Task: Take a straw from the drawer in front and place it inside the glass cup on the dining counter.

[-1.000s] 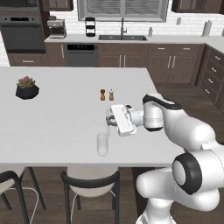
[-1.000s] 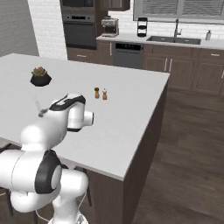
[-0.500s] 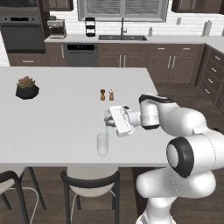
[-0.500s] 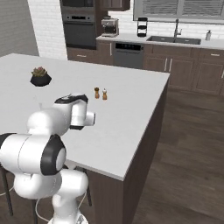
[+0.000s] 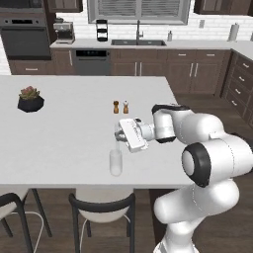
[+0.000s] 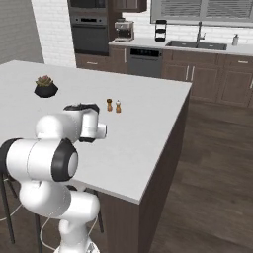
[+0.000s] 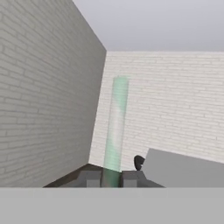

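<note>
The hand [image 5: 118, 138] has moved slightly away from the robot, its straw [image 7: 116, 127] held above the glass cup [image 5: 116, 162].

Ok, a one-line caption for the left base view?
Gripper holds the straw just above the glass cup on the dining counter.

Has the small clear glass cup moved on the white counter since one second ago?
No. The small clear glass cup stays equally far from the two small shakers.

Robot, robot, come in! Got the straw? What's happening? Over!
Gripper shut on the straw, above the glass cup. Straw not yet in the cup. Salt and pepper shakers stand well clear on the dining counter.
</note>
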Motion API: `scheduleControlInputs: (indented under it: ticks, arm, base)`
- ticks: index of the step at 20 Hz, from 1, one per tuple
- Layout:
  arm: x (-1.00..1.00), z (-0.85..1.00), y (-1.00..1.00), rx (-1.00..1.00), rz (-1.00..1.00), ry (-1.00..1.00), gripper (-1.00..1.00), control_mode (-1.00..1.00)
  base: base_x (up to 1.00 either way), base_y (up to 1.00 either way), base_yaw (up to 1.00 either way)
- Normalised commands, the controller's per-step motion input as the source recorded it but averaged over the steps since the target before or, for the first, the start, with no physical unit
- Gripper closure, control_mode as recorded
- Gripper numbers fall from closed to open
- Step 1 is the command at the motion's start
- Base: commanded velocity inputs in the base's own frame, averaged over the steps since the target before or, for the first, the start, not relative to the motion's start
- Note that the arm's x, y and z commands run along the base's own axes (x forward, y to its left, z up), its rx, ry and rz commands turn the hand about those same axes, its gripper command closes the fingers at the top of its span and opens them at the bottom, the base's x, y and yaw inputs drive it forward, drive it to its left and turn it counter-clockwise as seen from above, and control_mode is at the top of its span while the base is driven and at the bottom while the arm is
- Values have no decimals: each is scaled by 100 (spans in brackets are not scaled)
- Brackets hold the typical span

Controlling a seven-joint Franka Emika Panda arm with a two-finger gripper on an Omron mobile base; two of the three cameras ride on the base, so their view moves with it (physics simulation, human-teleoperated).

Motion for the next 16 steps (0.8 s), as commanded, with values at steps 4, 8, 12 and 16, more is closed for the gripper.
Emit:
scheduleControlInputs:
  ticks: [4, 8, 12, 16]
  arm:
    - [12, 6, 24, 0, 1, -1, 100, -100]
    - [9, -2, -1, 0, 1, -11, 100, -100]
    - [2, -13, -23, 0, 5, -15, 100, -100]
    - [5, -14, -5, 0, 6, -12, 100, -100]
  base:
    - [0, 0, 0]
    - [0, 0, 0]
    - [0, 0, 0]
    - [0, 0, 0]
